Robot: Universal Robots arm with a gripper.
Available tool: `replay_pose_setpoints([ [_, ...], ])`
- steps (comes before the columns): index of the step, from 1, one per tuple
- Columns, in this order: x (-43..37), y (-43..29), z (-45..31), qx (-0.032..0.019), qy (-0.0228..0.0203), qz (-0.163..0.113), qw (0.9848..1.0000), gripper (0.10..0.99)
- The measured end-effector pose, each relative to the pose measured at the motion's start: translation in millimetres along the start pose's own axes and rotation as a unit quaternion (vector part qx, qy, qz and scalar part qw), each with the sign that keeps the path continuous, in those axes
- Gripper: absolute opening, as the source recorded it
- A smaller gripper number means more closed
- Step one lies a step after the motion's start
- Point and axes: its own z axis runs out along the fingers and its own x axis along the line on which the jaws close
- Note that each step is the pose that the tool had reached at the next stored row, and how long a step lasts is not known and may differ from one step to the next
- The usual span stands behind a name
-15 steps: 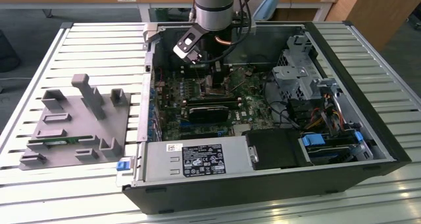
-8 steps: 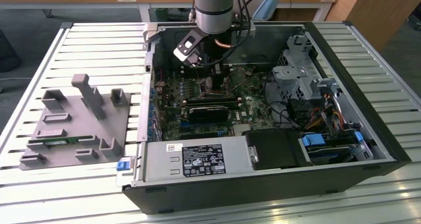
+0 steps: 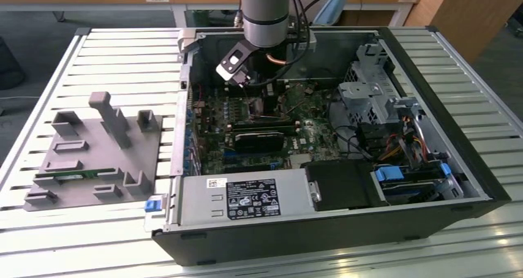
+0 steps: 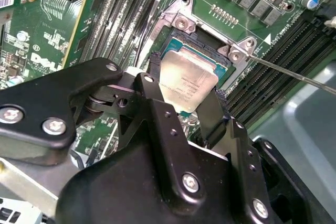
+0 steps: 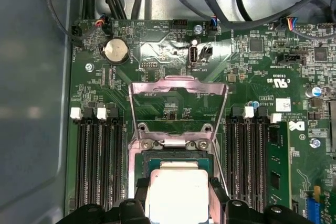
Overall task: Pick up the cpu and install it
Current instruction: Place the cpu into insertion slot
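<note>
A small, flat, square chip, the cpu [image 4: 186, 83], has a pale silvery-grey metal top with faint print and stepped corners. In the second wrist view, a thin teal-green edge shows beneath the metal lid. It is held in my gripper [image 4: 184, 90], with my black fingers [image 4: 211, 116] clamped on two opposite sides. Its metal face is turned up towards both wrist cameras. The chip lies directly over the open square socket [image 4: 203, 39] on the green board [image 5: 252, 77]. The socket's metal retaining frame [image 5: 178, 103] is hinged up beyond it. I cannot tell whether its underside touches the socket.
</note>
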Motion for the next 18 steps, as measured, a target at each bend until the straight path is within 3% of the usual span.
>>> replay_pose_setpoints([
  [18, 4.1, -0.9, 10.9, 0.0002, -0.0003, 0.001, 1.0000, 0.529],
])
